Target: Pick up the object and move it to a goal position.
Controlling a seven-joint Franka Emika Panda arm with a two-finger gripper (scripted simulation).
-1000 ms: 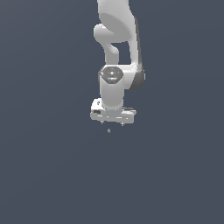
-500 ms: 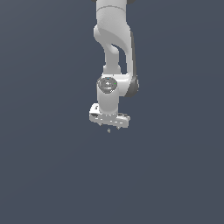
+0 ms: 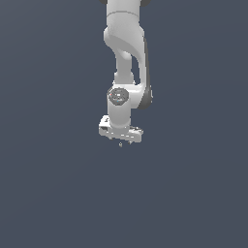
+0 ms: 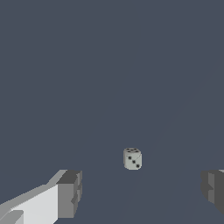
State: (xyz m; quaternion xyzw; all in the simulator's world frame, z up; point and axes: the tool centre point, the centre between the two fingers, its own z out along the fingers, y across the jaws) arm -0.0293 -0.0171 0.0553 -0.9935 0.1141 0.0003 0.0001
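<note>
- The gripper (image 3: 120, 140) has dropped closer to the die (image 3: 120, 144) than a second ago.
- Its fingers (image 4: 69, 194) are spread wide.
- The die (image 4: 132, 159) sits on the table (image 3: 58, 193) between and just below them, untouched.

A flat, evenly lit slate-grey backdrop fills both views, seemingly without any visible wall or floor seam.

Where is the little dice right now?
The dice lies on the dark floor just under the gripper, between its two open fingers without touching them. In the exterior view it is a tiny speck below the hand.
</note>
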